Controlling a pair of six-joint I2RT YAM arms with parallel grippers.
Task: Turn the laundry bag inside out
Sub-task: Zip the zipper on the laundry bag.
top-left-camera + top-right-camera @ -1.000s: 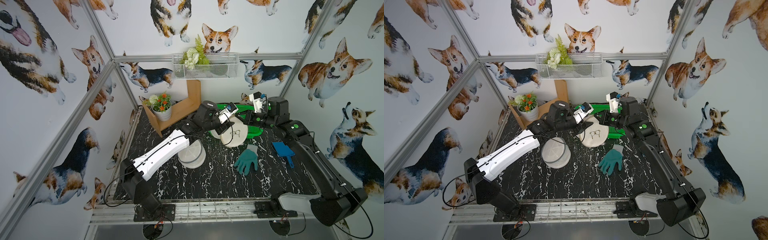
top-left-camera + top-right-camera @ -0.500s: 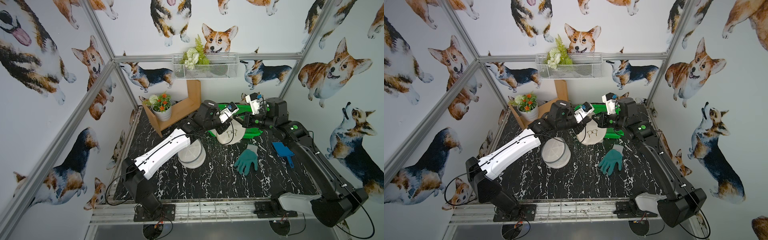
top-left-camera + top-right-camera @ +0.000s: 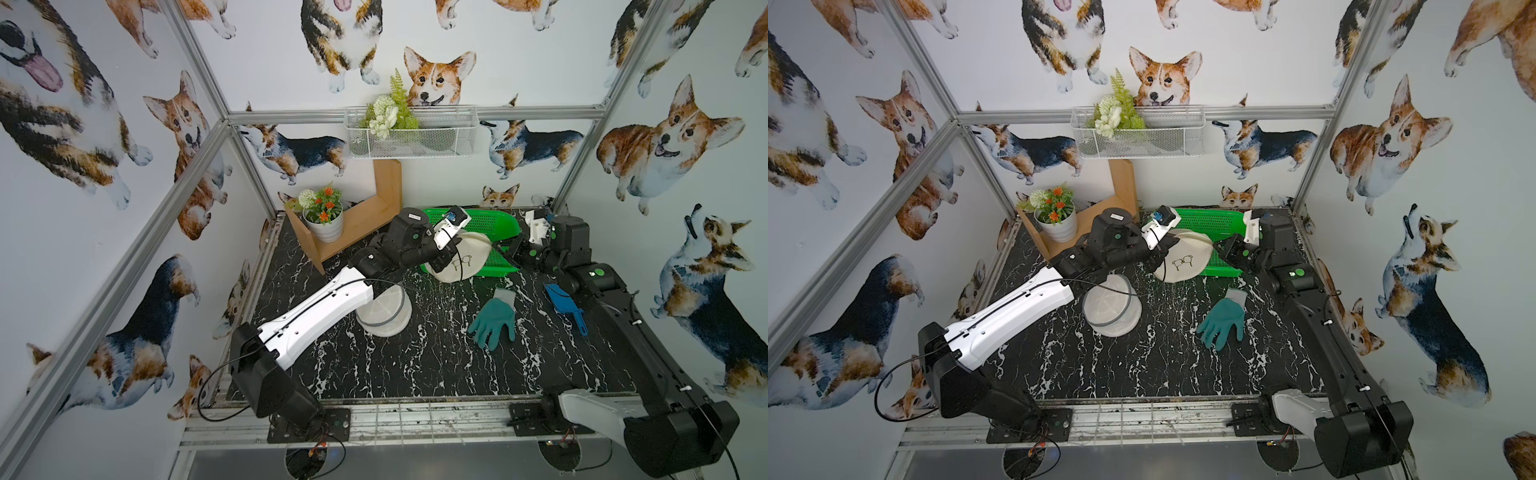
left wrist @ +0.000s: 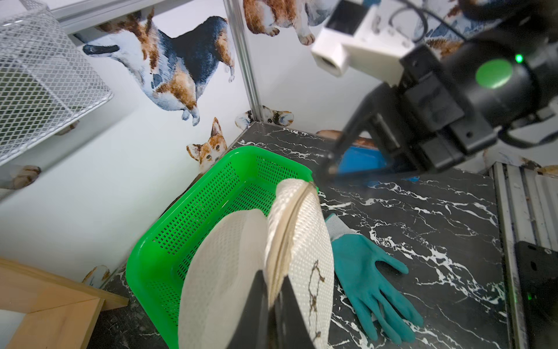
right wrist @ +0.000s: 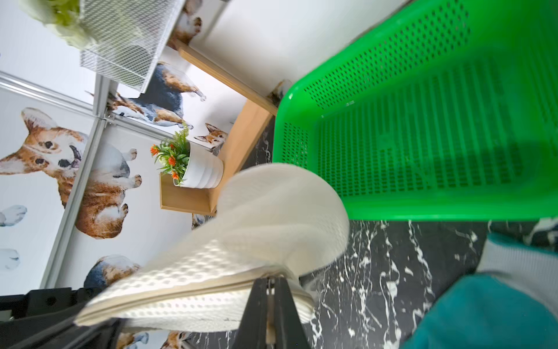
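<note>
Laundry bag [image 3: 461, 259] | left tool [image 4: 271, 282], right tool [image 5: 269, 281] each pinching seam | green basket [image 3: 492, 220] beside | glove [image 3: 494, 318] near

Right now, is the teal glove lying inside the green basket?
No, the teal glove lies flat on the marble table, outside the green basket and nearer the robot's base.

Counting now: two laundry bags, the glasses-print bag [image 3: 463, 259] mid-frame and the round bag [image 3: 386, 320] lower left of it. One green basket [image 3: 490, 220], one teal glove [image 3: 494, 320], one blue scoop [image 3: 563, 305], one flower pot [image 3: 326, 226], one wooden shelf [image 3: 370, 214], one wire basket [image 3: 436, 141] up top.
</note>
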